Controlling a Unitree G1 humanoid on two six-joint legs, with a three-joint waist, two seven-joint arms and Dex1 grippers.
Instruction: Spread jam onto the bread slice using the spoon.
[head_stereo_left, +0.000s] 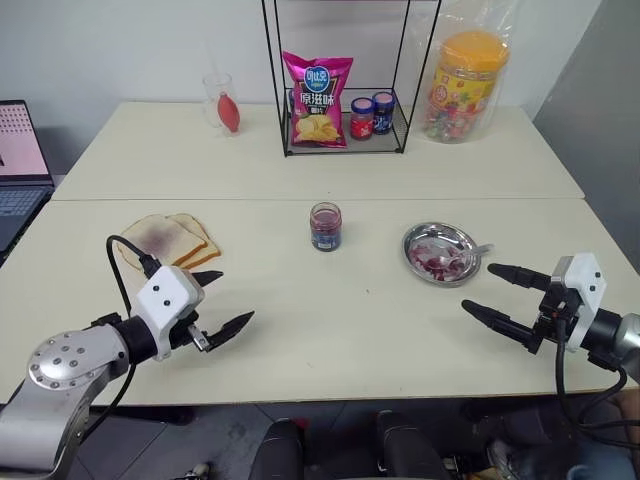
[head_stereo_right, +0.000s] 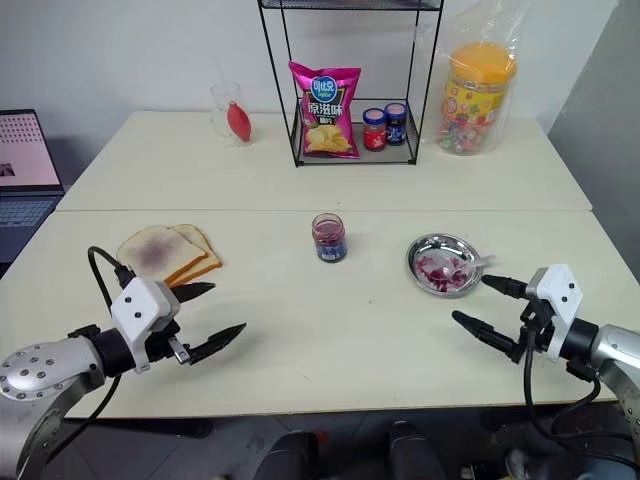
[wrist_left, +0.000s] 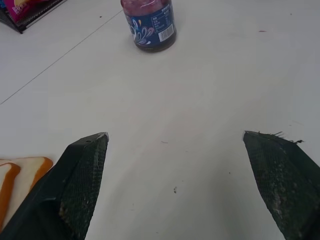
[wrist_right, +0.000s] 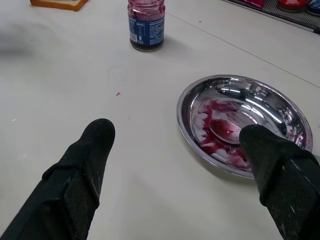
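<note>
Hovering empty and spread wide, my right claw (head_stereo_left: 492, 290) sits just beside the spoon (head_stereo_left: 470, 252), nearer than my left.

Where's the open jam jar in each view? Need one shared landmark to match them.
Left eye: jam jar at table centre.
Right eye: jam jar at centre, left of the steel dish.
Left wrist: top edge, centre-left.
Right wrist: top, beyond the dish.
Landmark: the jar's blue label.

You have the small clear glass jam jar (head_stereo_left: 325, 226) mid-table, the pale smeared bread slice (head_stereo_left: 152, 240) left, the round steel dish (head_stereo_left: 440, 252) holding the slim metal spoon (head_stereo_left: 472, 250) right
</note>
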